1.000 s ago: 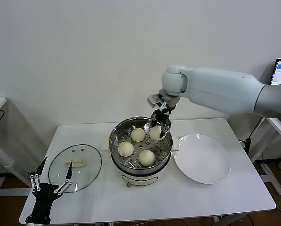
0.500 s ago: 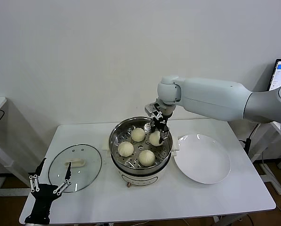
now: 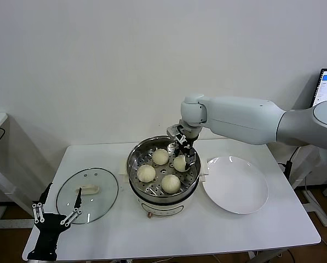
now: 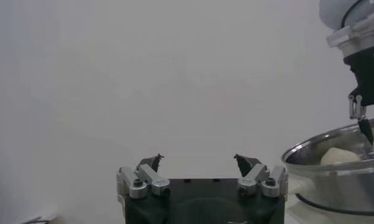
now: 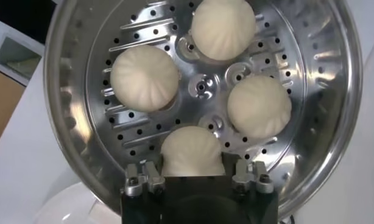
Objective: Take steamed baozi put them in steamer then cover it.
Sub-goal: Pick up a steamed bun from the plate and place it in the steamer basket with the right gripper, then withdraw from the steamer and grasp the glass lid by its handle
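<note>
Nearest, left gripper [image 3: 56, 212] waiting wide open beside glass lid [image 3: 87, 194]; beyond, right gripper [image 3: 185, 156] spread just clear of fourth bun [image 3: 181, 163] in steamer [image 3: 163, 167], plate [image 3: 235, 184] bare, covering likely next.

4 baozi [image 3: 171, 182], 1 steamer [image 3: 136, 164], 1 cover [image 3: 105, 189]

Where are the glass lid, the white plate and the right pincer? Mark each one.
glass lid [image 3: 100, 193], head view, on the clear glass beside its handle.
white plate [image 3: 235, 185], head view, bare centre.
right pincer [image 3: 183, 155], head view, between its fingertips, over a bun.
</note>
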Available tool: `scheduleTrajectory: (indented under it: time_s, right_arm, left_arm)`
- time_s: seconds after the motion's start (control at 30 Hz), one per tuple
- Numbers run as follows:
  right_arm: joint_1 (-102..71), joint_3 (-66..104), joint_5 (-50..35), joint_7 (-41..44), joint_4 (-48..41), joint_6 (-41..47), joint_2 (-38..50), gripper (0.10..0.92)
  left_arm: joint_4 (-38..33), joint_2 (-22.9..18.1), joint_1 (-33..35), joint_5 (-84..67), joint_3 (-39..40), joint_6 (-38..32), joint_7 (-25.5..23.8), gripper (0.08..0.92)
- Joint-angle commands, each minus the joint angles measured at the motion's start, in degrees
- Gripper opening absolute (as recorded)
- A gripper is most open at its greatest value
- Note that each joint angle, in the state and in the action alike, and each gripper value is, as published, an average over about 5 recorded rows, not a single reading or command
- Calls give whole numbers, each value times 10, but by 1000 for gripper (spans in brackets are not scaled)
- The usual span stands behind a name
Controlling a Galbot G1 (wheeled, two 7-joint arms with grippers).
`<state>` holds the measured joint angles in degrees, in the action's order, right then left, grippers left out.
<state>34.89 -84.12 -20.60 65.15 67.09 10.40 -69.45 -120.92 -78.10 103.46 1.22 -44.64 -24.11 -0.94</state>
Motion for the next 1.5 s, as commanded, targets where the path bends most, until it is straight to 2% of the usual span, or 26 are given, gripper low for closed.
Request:
scheduleTrajectory:
  time_s: [0.03, 0.33, 0.43, 0.5, 0.63, 0.7, 0.77, 0.93, 1.07, 1.23, 1.5]
  right_arm:
    - [-4, 3, 2, -4, 5, 0, 2, 777]
    - [25, 58, -4, -3, 87, -9, 85, 812]
    - [33, 98, -26, -53, 124, -25, 137, 821]
    - [32, 119, -55, -149, 150, -46, 177, 822]
    - [-3, 154, -120, -457, 206, -84, 256, 823]
    - [-45, 188, -138, -570, 223, -108, 291, 823]
    - [-104, 238, -145, -650, 233, -141, 322, 823]
    - [-339, 452, -143, -772, 238, -227, 363, 823]
    - [-563, 666, -102, -793, 224, -275, 341, 823]
    - [-797, 890, -20, -757, 178, -336, 242, 823]
    - [-953, 1051, 27, -728, 168, -388, 92, 823]
  left_arm:
    - [-1, 0, 0, 0, -2, 1, 0, 823]
    - [-1, -1, -4, 3, 0, 4, 1, 823]
    - [0, 0, -11, 11, 1, 7, 3, 823]
    - [1, 1, -18, 24, 1, 9, 5, 823]
    - [-1, 6, -37, 62, -1, 18, 15, 823]
    - [-5, 11, -49, 78, -1, 26, 21, 823]
    - [-11, 17, -60, 95, -2, 36, 26, 823]
    - [-29, 28, -92, 144, -1, 70, 39, 823]
    - [-28, 35, -111, 197, 5, 96, 49, 823]
    - [12, 44, -134, 308, 8, 110, 58, 823]
    - [109, 56, -151, 441, 15, 87, 76, 823]
